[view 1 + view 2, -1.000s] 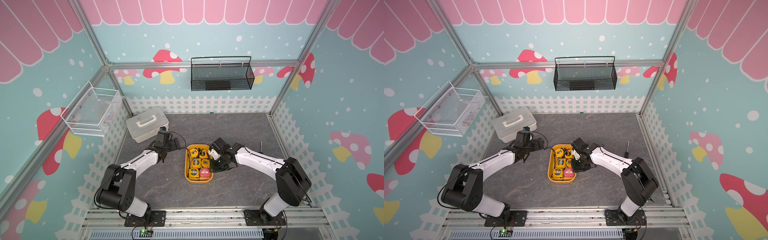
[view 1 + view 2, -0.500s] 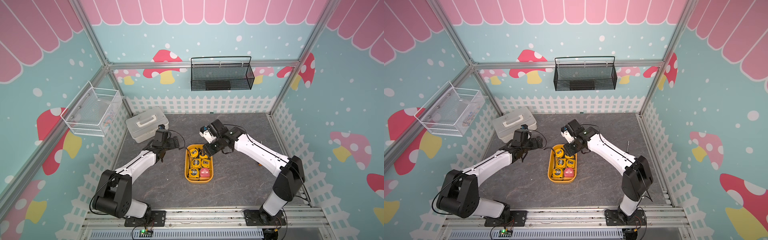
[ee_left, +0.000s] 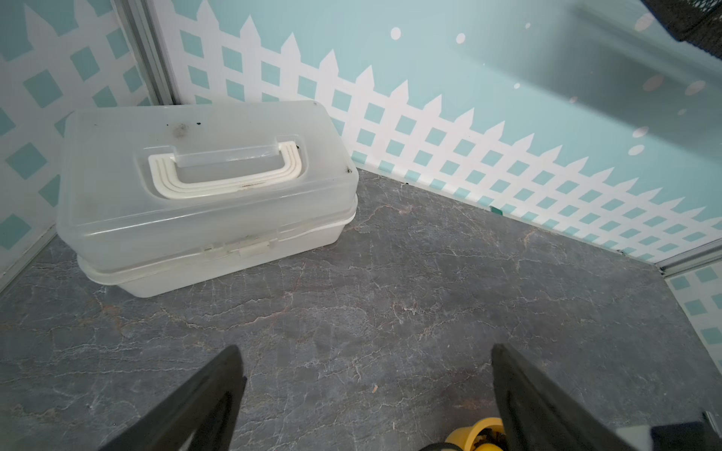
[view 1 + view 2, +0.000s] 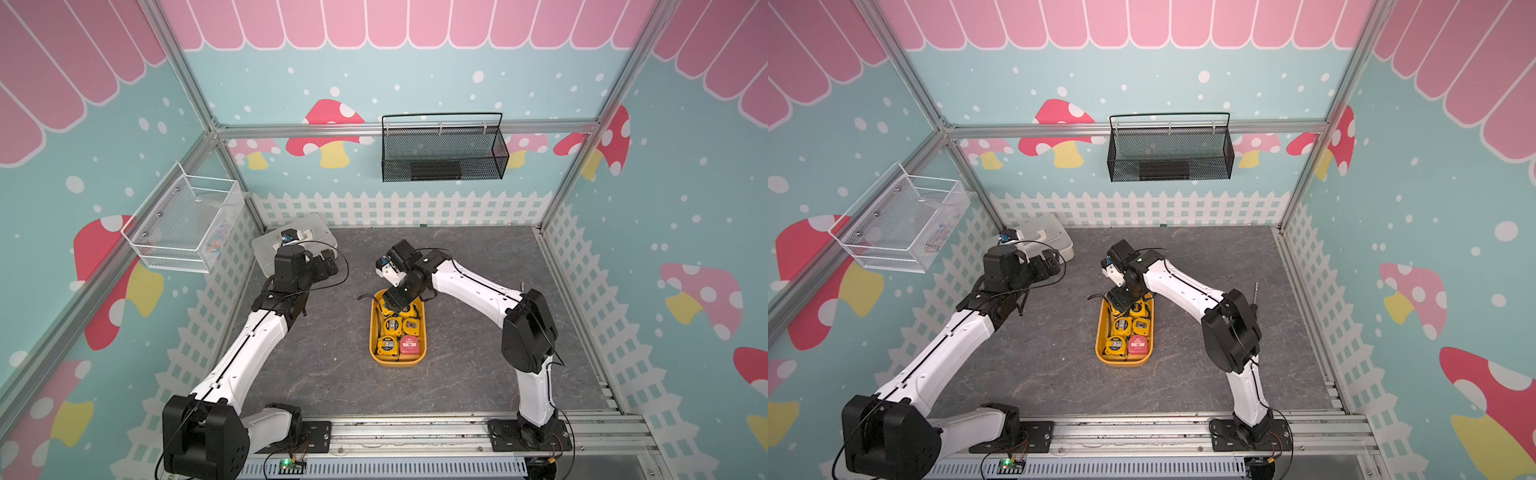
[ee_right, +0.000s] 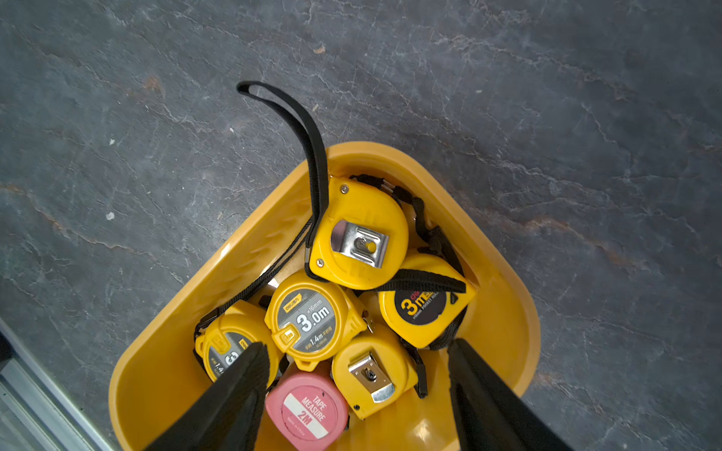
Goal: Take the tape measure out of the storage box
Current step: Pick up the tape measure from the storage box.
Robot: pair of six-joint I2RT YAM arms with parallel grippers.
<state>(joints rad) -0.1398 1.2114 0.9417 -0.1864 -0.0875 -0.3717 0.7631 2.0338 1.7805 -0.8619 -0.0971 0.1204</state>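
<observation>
On the pink tape [image 5: 306, 408], in the box's [image 5: 164, 375] near right corner, I read "TAPE MEASURE 2M" and, smaller, "Made in China". The yellow tape [image 5: 312, 316] just beside it said "3.0m", "×16mm" and "1.4m"; its brand tag was too small for me. The strapped tape [image 5: 420, 308] said "3m" and "POCKET RULE". A half-hidden tape [image 5: 226, 343] showed part of a "3" and "1.4".

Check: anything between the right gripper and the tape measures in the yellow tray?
Nothing visible. The right gripper hangs open directly over the tape measures in the lidless storage box. Black straps drape across some, one trailing over the rim.
</observation>
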